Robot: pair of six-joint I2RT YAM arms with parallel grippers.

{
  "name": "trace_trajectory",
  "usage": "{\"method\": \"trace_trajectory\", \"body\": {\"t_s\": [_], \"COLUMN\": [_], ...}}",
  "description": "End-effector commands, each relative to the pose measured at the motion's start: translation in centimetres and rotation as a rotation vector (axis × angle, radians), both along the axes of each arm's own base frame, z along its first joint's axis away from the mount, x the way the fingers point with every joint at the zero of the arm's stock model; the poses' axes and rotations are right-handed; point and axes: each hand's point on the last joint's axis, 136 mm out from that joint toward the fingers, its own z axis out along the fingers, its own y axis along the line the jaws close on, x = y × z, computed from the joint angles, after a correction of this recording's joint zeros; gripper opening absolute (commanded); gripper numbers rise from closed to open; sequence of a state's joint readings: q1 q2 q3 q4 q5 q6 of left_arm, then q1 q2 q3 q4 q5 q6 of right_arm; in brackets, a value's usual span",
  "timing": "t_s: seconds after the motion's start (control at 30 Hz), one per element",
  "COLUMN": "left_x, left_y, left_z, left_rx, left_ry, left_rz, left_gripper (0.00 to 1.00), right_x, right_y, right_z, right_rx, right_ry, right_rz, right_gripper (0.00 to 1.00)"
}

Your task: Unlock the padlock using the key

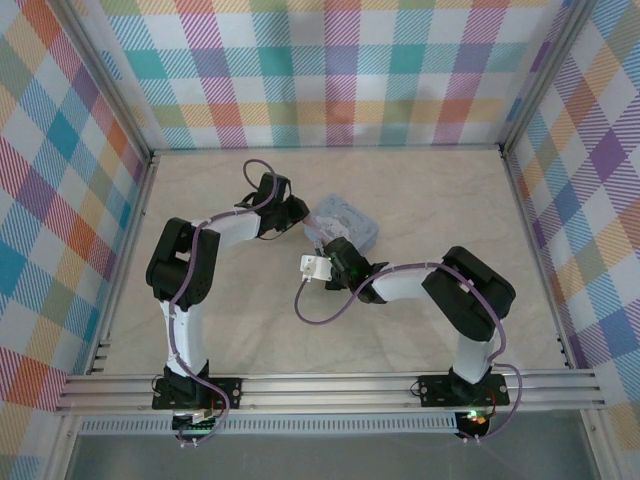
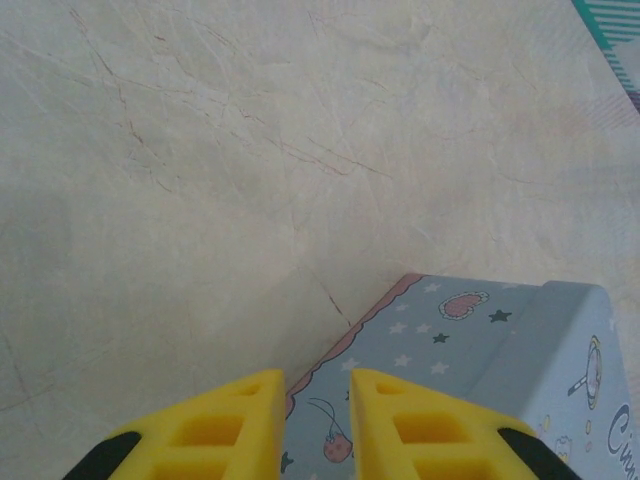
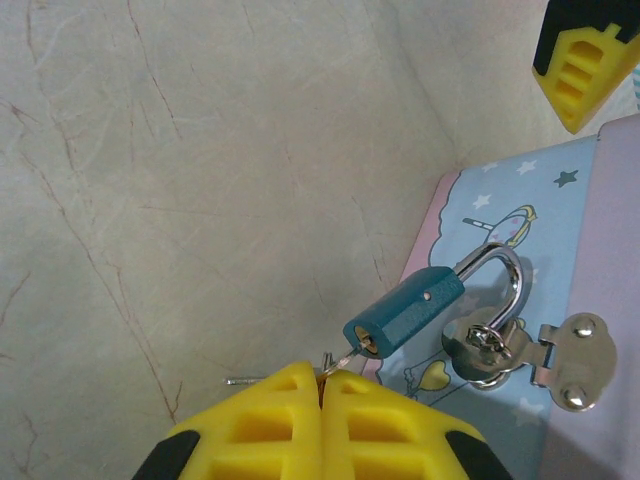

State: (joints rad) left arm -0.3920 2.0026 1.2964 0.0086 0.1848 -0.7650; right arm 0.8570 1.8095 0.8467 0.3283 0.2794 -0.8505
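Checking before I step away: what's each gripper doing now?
Left gripper: slightly apart at the box edge; grip cannot be told.
Right gripper: shut on the key.

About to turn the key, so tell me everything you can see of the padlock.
The padlock has a teal block body and a shiny metal shackle, which loops through the metal hasp on the box. The body tilts out from the box, keyhole end towards the right wrist camera. The key sits in the keyhole, held by the shut right fingers. Whether the shackle is released, I cannot tell.
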Motion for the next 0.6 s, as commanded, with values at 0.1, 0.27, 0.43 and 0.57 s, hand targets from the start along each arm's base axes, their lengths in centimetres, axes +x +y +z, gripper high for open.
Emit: {"method": "trace_trajectory", "body": {"t_s": [0.1, 0.27, 0.43, 0.57], "left_x": [-2.4, -2.3, -2.2, -2.4], "left_y": [-1.0, -0.6, -0.7, -1.3], "left_z": [-1.9, -1.8, -1.8, -2.0], "left_rx": [0.005, 0.029, 0.028, 0.018], "left_ry": [0.08, 0.075, 0.072, 0.077], "left_rz": [-0.089, -0.089, -0.094, -0.114], "left_gripper": [0.24, 0.24, 0.24, 0.24], "right_x": [1.2, 0.8, 0.6, 1.1], "right_y": [0.9, 0.3, -0.2, 0.0], "right_z": [5.0, 5.5, 5.7, 5.3], "right_rx": [0.104, 0.083, 0.066, 0.035], "right_ry": [-0.128, -0.132, -0.137, -0.152], "right_rz": [0.009, 0.01, 0.013, 0.031], "right_gripper": [0.0, 0.0, 0.0, 0.0]}}
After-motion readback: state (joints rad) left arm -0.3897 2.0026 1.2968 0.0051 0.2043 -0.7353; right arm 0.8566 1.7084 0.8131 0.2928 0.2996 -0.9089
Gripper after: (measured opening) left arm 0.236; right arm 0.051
